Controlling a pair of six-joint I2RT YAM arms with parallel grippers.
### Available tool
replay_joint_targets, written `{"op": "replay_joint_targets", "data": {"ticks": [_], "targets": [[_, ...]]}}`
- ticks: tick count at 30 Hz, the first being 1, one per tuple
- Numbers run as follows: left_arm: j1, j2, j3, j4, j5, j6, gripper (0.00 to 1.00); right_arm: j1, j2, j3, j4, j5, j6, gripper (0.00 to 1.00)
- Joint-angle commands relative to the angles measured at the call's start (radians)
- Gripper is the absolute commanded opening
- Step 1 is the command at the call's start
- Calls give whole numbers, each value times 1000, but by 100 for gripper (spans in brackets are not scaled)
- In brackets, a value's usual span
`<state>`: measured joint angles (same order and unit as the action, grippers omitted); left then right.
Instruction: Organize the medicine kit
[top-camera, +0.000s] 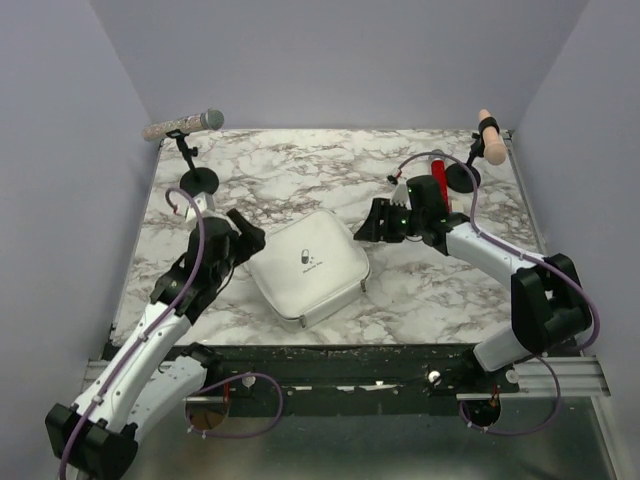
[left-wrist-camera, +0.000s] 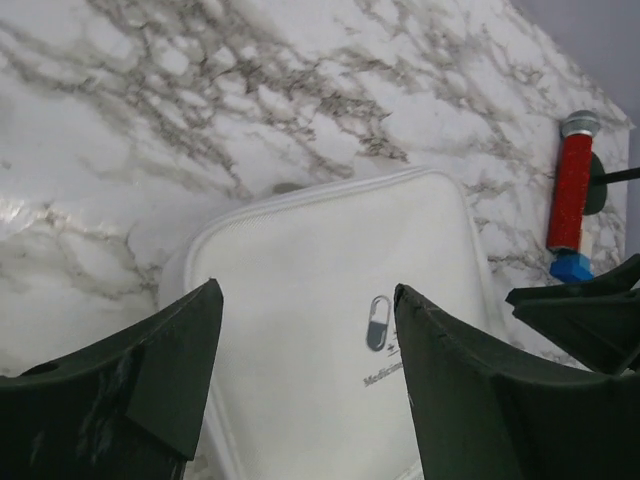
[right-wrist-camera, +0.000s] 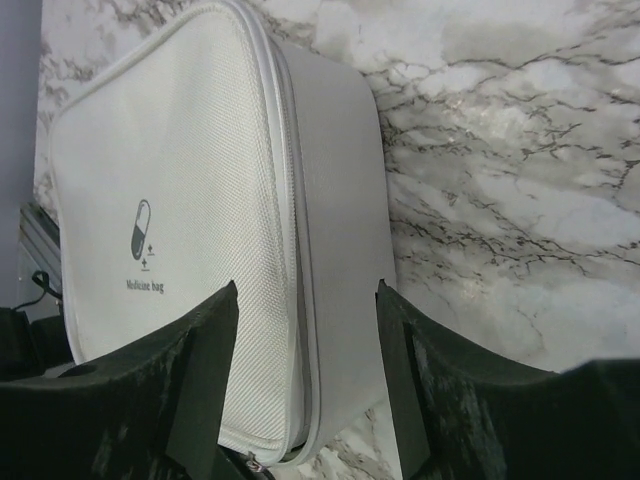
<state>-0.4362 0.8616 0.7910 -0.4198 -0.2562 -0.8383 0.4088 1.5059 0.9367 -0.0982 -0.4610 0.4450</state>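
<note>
From above, the closed medicine kit is lying mid-way across the marble table, with bare marble showing round all its edges. The left gripper is hovering just beside its left corner, and the right gripper just beside its far right corner.

In the left wrist view, the fingers are standing wide apart, framing the lid. A red cylinder is showing well off to the right.

In the right wrist view, the fingers are spread wide over the kit's zipper edge.

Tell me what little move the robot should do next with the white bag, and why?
Probably the right pincer should ease toward what looks like the zipper pull at the case's corner and grip it. The medicine kit lies shut, and both the right and the left pincer are open and empty beside it, so opening comes first.
</note>
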Motion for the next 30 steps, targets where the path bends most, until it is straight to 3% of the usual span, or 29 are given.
{"op": "replay_joint_targets", "data": {"ticks": [1, 7, 14, 21, 30], "targets": [[-6, -143, -150, -122, -41, -127, 77, 28, 49, 34, -32, -88, -46, 64], [-4, -176, -206, -100, -5, -148, 76, 42, 91, 42, -66, -96, -68, 52], [-4, -124, -228, -31, 46, -145, 75, 39, 77, 25, -100, 69, -17, 2], [-4, -67, -170, 12, 67, -87, 74, -50, -15, -45, -95, 235, 58, 1], [-6, 36, -151, 142, 240, -10, 72, -160, -61, -75, -83, 282, 112, 1]]}}
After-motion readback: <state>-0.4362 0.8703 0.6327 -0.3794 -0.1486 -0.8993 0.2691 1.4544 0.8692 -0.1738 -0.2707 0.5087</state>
